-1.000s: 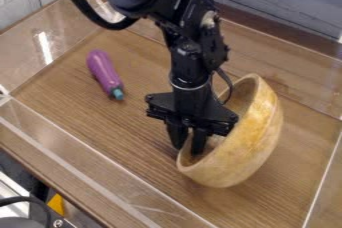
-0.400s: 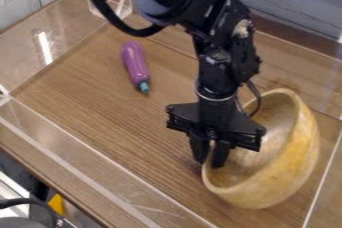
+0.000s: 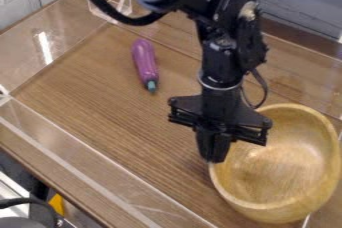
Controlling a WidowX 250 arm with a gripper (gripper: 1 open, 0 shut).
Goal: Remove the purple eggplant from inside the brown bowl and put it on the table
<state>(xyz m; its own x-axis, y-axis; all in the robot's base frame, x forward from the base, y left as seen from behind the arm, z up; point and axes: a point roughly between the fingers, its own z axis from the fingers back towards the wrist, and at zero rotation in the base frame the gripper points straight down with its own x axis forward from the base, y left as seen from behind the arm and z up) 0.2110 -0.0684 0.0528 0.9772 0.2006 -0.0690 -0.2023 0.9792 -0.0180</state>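
Note:
The purple eggplant (image 3: 144,64) lies on the table (image 3: 94,122), well outside the bowl, its teal stem end toward the front. The brown bowl (image 3: 274,113) sits mostly upright but leaning at the lower right, and its tan inside holds nothing. My gripper (image 3: 218,152) points straight down at the bowl's left rim, its fingers pressed together with nothing visible between them. I cannot tell whether the fingertips touch the rim.
Clear acrylic walls (image 3: 34,47) run along the table's left and front edges. A grey plank wall stands behind the table. The dark arm (image 3: 221,32) rises between the eggplant and the bowl.
The bowl stood tipped on its edge with my gripper at its rim; now it is mostly upright but still leans. My gripper has shifted right and its jaws have shut. The eggplant sits further right in the picture.

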